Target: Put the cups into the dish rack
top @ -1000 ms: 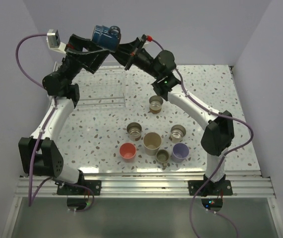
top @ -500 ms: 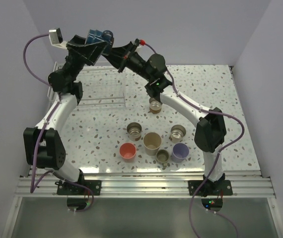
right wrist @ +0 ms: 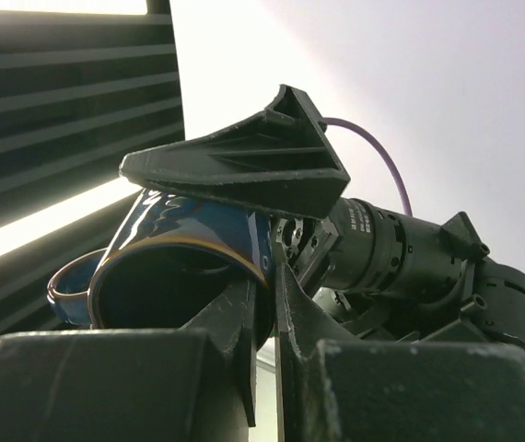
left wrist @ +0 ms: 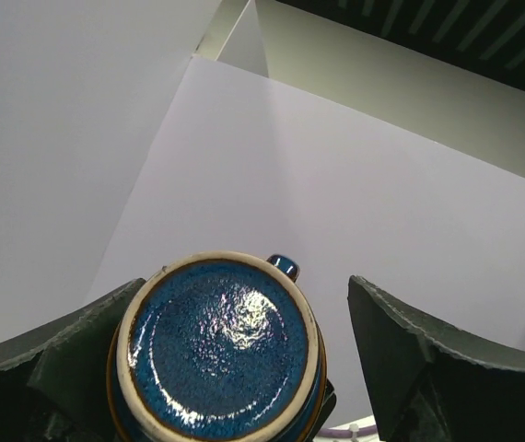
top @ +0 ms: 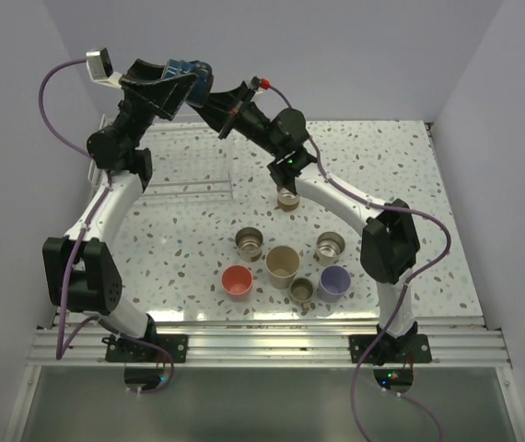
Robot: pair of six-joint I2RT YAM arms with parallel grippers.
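A dark blue cup (top: pixel 192 75) with a small handle is held high above the back left of the table, between both raised arms. My right gripper (top: pixel 215 99) is shut on its rim, one finger inside and one outside the wall (right wrist: pixel 270 267). My left gripper (top: pixel 178 85) is open around the same cup (left wrist: pixel 216 345); a gap shows between the cup and its right finger (left wrist: pixel 410 350). The white wire dish rack (top: pixel 189 189) lies below them at the back left. Several cups stand on the table: metallic (top: pixel 288 193), brown (top: pixel 249 241), beige (top: pixel 282 263), red (top: pixel 237 280), lavender (top: pixel 334 281).
Another grey-metallic cup (top: pixel 330 246) and a small olive cup (top: pixel 302 290) stand with the group near the table's front. White walls close in the table on three sides. Purple cables hang from both arms.
Both grippers and the blue cup have shifted only slightly. The cup now sits between the left gripper's jaws, still pinched by the right gripper.
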